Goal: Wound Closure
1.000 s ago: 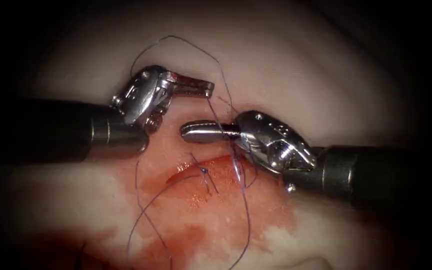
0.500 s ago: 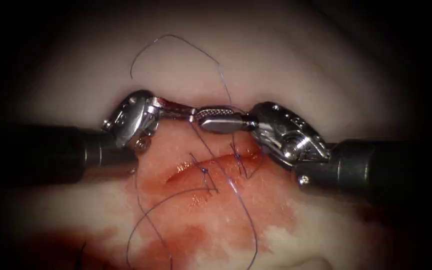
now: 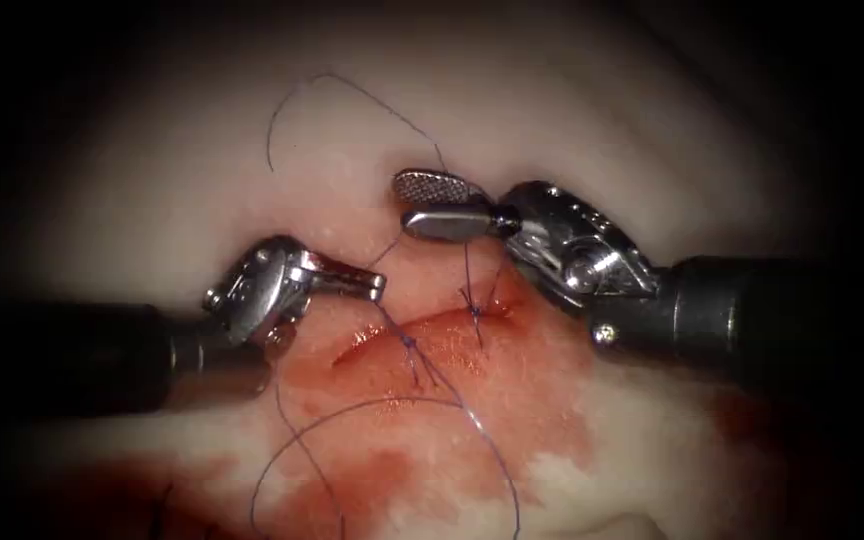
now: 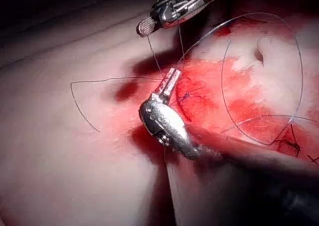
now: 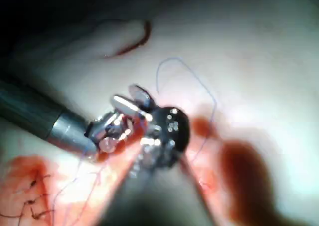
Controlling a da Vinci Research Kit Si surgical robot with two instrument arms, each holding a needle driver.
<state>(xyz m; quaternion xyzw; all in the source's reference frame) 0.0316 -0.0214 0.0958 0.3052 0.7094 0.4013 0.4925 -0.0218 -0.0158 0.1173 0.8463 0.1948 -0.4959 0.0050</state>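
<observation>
Two stitches [image 3: 474,312] are already sitting knotted across the cut [image 3: 422,330] — closure is looking partway done. Left tool [image 3: 370,285] is clenching the thread [image 3: 392,250]; right tool [image 3: 437,200] is gaping, holding nothing.

thread [image 3: 382,420] cut off at endoscope view's lower edge

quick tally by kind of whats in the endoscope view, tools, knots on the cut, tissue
tools: 2, the left tool with jaws shut on the thread, the right tool with jaws open and holding nothing
knots on the cut: 2, the left knot and the right knot
tissue: 1
total: 5
</observation>
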